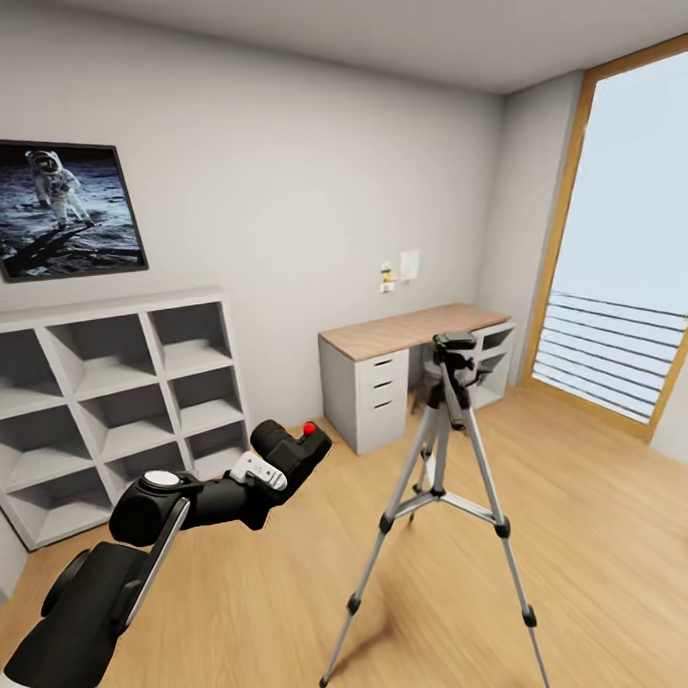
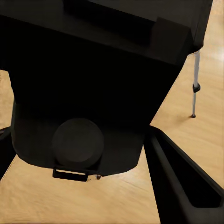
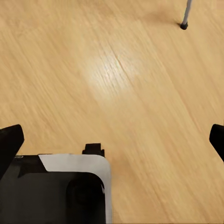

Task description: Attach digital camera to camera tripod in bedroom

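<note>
The left gripper [image 1: 289,456] is clamped on the small black boxy digital camera [image 1: 294,448], its round red button facing up; in the left wrist view the camera body [image 2: 93,93] sits between the two dark fingers [image 2: 179,179]. The right gripper [image 3: 112,140] hangs spread wide over bare floor, holding nothing.

The tall camera tripod [image 1: 445,480] — silver-grey legs, black joints and feet — stands well apart from the loaded gripper, beyond it and towards the robot's right, its black head [image 1: 454,345] higher than the camera.

To do this step well, I would raise the camera above that head, keep it level with the button uppermost, then bring it across and lower it squarely so its underside meets the mounting plate — a slanted approach could nudge the tripod over.

The light wood floor [image 1: 593,533] looks smooth and shiny. Past the tripod is a white desk with a wooden top [image 1: 405,366]; a white cube shelf [image 1: 106,394] and a moon-landing picture [image 1: 58,206] are on the pale grey wall, a wood-framed window [image 1: 630,241] at the far right.
</note>
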Robot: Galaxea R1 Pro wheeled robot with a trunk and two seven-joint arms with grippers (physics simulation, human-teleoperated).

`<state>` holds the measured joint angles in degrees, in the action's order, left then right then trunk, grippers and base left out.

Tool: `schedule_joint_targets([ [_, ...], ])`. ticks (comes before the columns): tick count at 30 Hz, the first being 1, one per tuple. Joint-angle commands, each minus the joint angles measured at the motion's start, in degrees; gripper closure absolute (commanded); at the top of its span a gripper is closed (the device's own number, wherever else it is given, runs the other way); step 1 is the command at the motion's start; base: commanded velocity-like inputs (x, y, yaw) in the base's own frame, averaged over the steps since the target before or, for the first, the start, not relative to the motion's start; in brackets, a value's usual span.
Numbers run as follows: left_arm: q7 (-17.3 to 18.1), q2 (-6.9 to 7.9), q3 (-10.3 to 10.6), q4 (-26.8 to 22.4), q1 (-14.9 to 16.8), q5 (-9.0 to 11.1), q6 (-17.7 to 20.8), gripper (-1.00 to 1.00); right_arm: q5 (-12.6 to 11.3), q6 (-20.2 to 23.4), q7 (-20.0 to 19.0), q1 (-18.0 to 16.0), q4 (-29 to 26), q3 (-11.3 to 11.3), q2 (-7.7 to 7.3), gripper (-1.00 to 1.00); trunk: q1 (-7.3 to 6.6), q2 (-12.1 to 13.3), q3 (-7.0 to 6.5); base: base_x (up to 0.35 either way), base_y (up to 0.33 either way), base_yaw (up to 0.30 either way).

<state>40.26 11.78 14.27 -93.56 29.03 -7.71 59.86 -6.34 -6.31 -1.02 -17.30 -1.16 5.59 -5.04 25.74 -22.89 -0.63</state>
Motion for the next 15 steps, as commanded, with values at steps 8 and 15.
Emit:
schedule_joint_targets([
  [8,0.5,0.00,0.1,0.0,0.1,-0.6,0.1,1.00,-0.5,0.3,0.1,0.0,1.6,0.6,0.35,-1.00,0.05,0.0,0.02,0.251,0.188,0.124],
  [15,0.5,-0.06,0.1,0.0,0.1,-0.6,0.1,1.00,-0.4,1.1,0.6,0.8,5.4,0.7,0.19,-1.00,0.05,0.0,0.02,0.221,0.159,0.017],
])
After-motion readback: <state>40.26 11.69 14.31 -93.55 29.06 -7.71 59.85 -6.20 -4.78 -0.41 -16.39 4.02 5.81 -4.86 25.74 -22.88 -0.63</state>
